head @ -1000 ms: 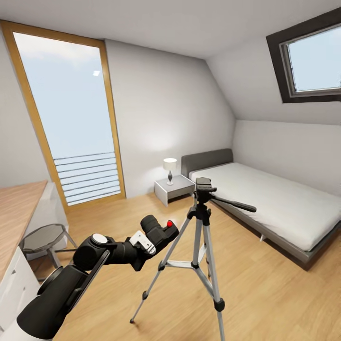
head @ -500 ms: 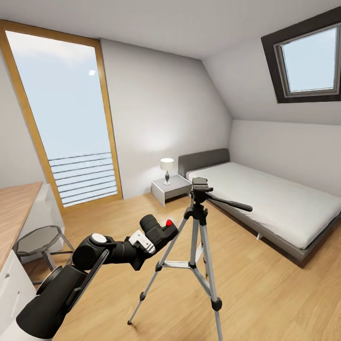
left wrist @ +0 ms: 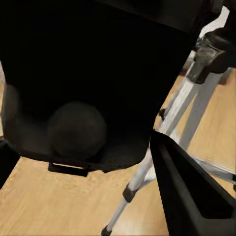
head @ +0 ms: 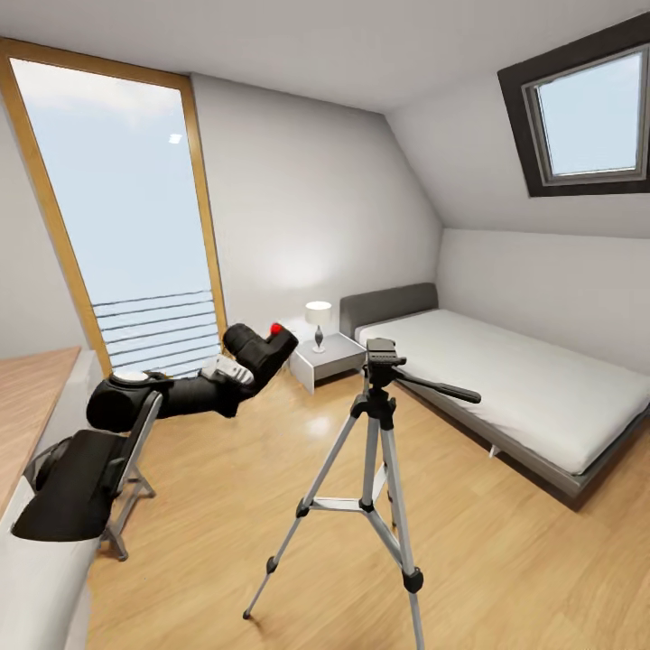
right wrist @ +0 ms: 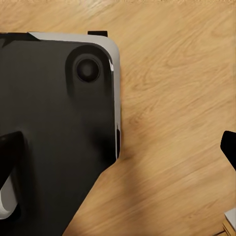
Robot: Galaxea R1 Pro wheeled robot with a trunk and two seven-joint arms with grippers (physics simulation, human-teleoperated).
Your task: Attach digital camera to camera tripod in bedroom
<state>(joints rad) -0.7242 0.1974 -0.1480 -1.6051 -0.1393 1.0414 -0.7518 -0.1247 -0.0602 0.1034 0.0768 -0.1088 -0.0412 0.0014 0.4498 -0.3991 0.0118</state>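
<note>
**Black arm with white and silver trim**

The left arm (head: 135,424) is glossy black, built of rounded, barrel-like segments. A white disc caps one joint, and a pale silver bracket sits near the wrist. A white segment at the frame's lower corner is part of the same arm.

The head view looks from standing height forward and slightly down across the bedroom, the camera tripod (head: 379,451) near at 6 o'clock and the bed (head: 506,388) farther off at 3 o'clock. The left wrist view sits tight behind the digital camera (left wrist: 83,78) and faces past it onto the same tripod's legs (left wrist: 167,132) and wood floor (left wrist: 44,201), which it shares with the head view. The right wrist view points straight down, close over the robot's dark base (right wrist: 54,132) and the floor.
</note>
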